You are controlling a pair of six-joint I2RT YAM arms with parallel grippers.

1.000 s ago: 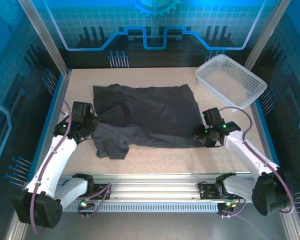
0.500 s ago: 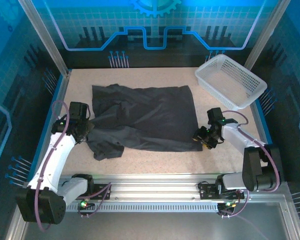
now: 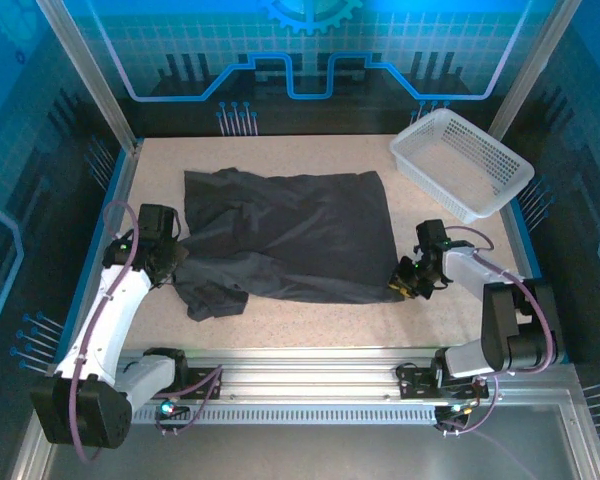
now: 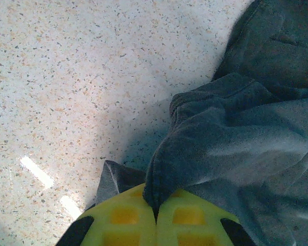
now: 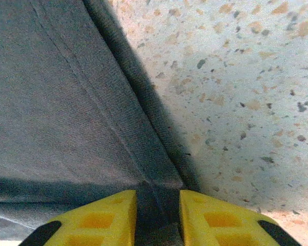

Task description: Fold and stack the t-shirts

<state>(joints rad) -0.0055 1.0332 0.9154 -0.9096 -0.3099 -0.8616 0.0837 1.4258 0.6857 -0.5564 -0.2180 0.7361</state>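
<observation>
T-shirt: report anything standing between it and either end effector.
Nothing visible does. The left end effector is shut on a left-edge fold of the t-shirt; the right end effector has its near right corner between its fingers.

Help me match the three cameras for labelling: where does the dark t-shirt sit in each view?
Top external: t-shirt spread across the middle of the speckled tabletop.
Left wrist: t-shirt in the right half, a fold pinched in the left gripper at the bottom edge.
Right wrist: t-shirt in the left half, its corner in the right gripper.
Shared landmark: the speckled tabletop beside the cloth.
</observation>
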